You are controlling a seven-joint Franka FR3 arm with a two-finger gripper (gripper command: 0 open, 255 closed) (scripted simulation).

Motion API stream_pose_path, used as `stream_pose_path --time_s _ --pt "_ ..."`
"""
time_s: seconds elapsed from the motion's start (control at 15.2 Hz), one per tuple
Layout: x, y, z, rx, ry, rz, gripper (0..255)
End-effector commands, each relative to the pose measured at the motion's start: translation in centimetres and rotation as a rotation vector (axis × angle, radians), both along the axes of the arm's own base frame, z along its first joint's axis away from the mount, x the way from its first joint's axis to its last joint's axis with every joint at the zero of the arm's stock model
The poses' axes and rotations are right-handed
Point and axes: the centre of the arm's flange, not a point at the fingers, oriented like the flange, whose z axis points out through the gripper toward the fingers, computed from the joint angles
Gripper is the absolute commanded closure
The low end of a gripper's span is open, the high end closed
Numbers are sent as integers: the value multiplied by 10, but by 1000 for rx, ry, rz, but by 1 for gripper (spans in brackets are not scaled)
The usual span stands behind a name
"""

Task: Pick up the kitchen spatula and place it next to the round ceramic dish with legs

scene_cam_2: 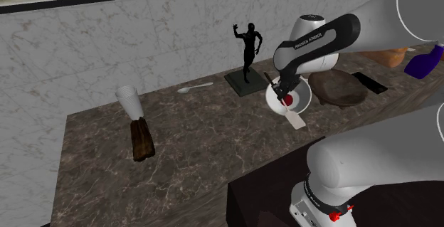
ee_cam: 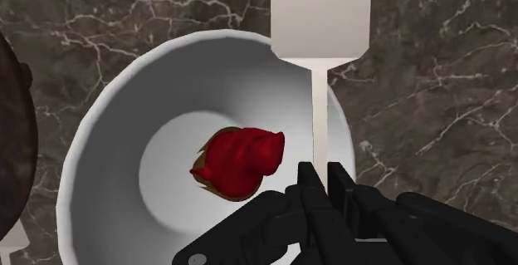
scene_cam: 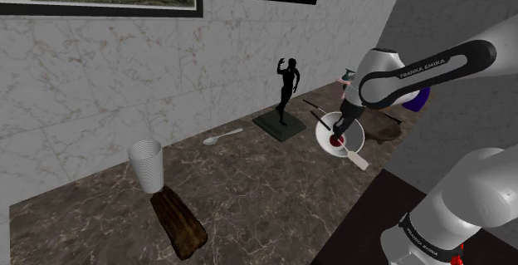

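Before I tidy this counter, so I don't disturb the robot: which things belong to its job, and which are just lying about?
Job: spatula, gripper shut on it, white bowl or brown dish (legs hidden, cannot tell which).
Lying about: spoon, black figurine, white cup, dark brown block.

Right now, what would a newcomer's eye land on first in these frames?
The black hand is shut on the thin handle of a flat white spatula, right over a round white bowl with a dark red lump in its middle. Toward the back of the dark marbled counter stands a black statuette of a human figure on a square base.
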Motion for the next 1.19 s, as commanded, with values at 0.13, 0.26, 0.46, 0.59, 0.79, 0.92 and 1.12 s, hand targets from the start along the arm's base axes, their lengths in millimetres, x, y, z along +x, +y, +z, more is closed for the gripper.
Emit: stream_pose_path --time_s 0.13,0.26,0.46,0.59,0.79,0.92,1.12 --pt "0 0 -21 0 -1 0 255" --pt "0 0 -31 0 -1 0 255" --pt "0 0 -47 0 -1 0 255" --pt "0 0 -58 0 -1 0 255" --pt "0 0 -74 0 -1 0 255" --pt "0 0 -87 0 -1 0 255" --pt "0 0 -87 0 -1 0 255"
